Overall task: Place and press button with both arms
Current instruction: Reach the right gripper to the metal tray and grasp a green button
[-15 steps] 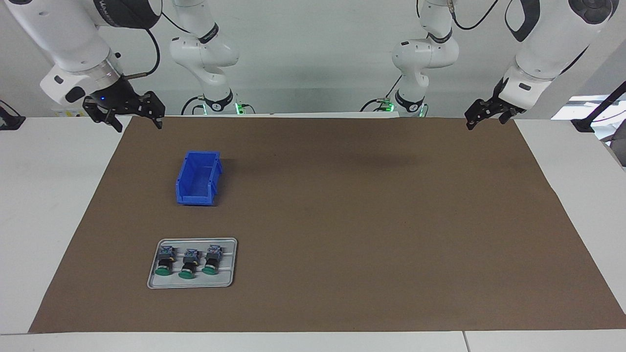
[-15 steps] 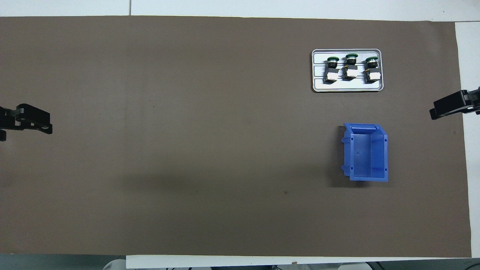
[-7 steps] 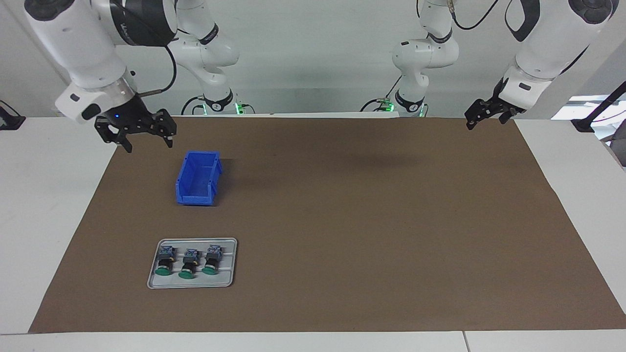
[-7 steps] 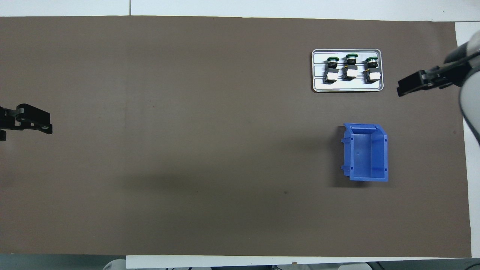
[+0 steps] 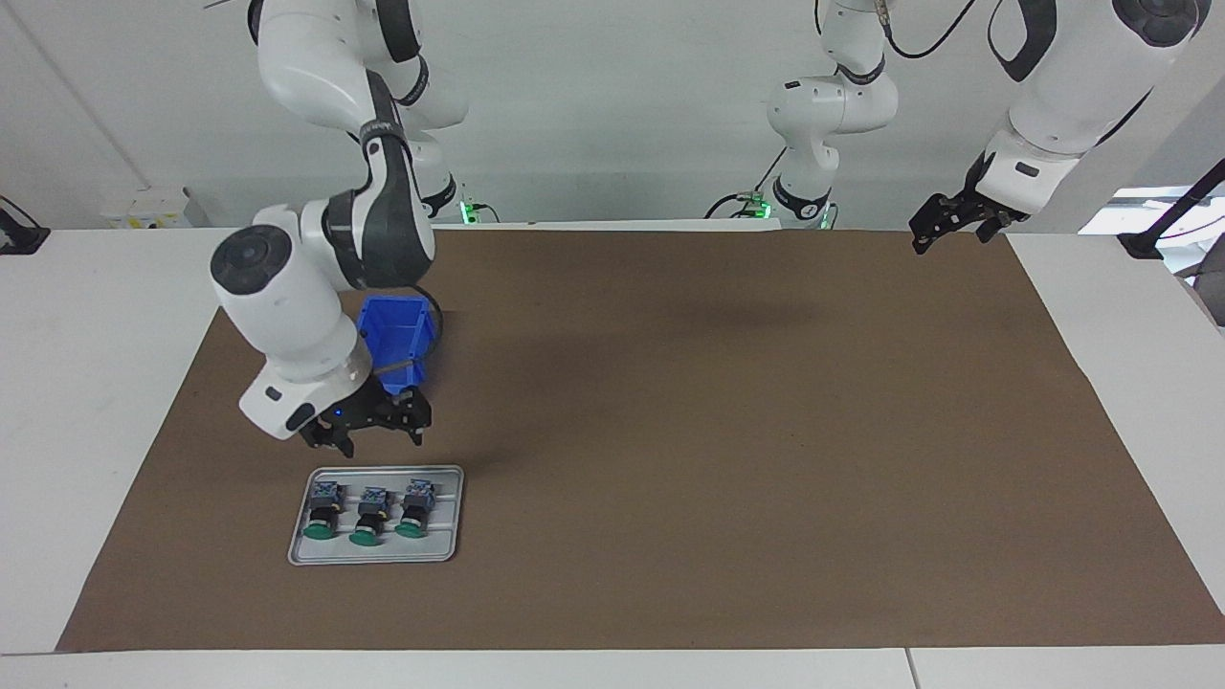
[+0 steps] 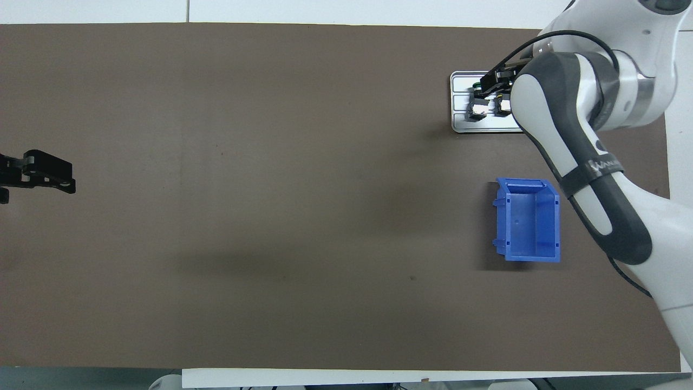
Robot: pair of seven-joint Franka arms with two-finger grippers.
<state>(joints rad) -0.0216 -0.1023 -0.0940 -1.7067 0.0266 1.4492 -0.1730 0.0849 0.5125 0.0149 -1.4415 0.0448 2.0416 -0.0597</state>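
My right claw [image 5: 381,438], spread and empty, has swung from the desk edge to over the tray [image 5: 452,545] of three buttons [image 5: 367,517]; left claw [image 5: 943,228] waits, spread.

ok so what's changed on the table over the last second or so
The right arm's tool swung from the table's edge, past the blue bin, and now hangs open over the tray of three green buttons, touching nothing. Its fingers have narrowed slightly. The left arm's tool waits open at its end; bin, tray and buttons are unmoved.
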